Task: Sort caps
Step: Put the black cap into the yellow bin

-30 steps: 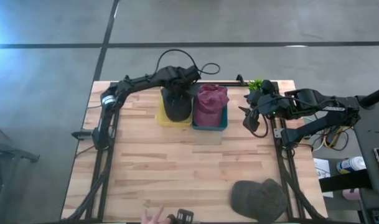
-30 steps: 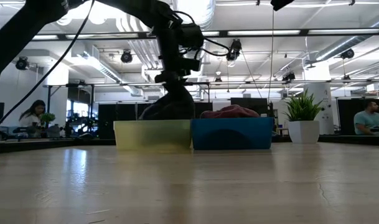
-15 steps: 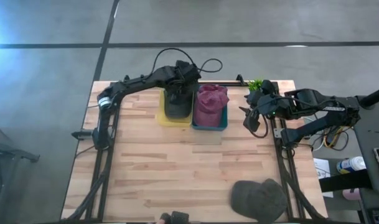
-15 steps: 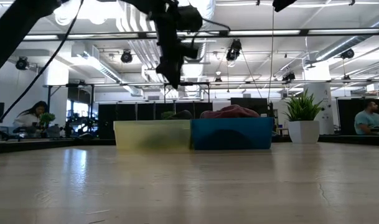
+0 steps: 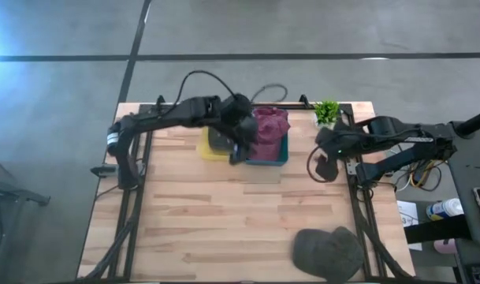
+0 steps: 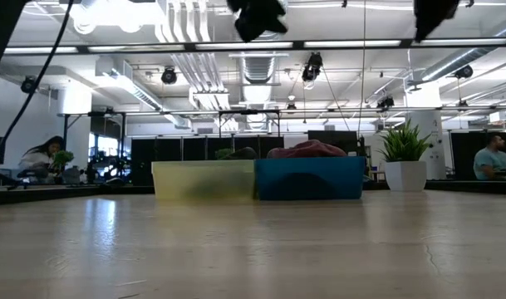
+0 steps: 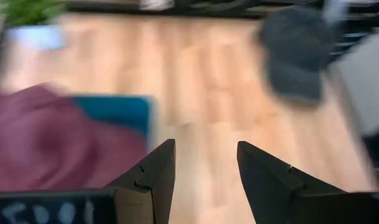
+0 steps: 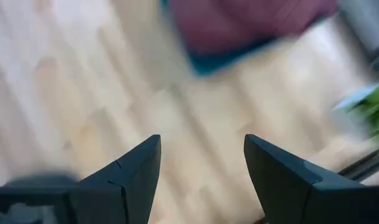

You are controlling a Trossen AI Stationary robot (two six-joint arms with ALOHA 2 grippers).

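Observation:
A dark olive-grey cap (image 5: 219,139) lies in the yellow bin (image 5: 206,150), only its top (image 6: 238,153) showing over the rim in the low view. Maroon cap fabric (image 5: 269,128) is heaped in the teal bin (image 5: 265,161). Another olive-grey cap (image 5: 328,252) lies flat on the table by the near right corner. My left gripper (image 5: 238,147) hangs open, high over the seam between the two bins, touching nothing. My right gripper (image 5: 322,166) is open too, in the air to the right of the teal bin.
A small potted plant (image 5: 326,110) stands at the far edge, right of the bins. The two bins sit side by side at the far middle. Bare wood (image 5: 224,221) stretches from the bins to the near edge. People sit in the room behind.
My left gripper has risen out of the yellow bin and moved toward the teal bin and the near edge, leaving the dark cap sunk down inside the yellow bin. My right gripper has shifted slightly toward the near edge. A hand at the near edge has gone.

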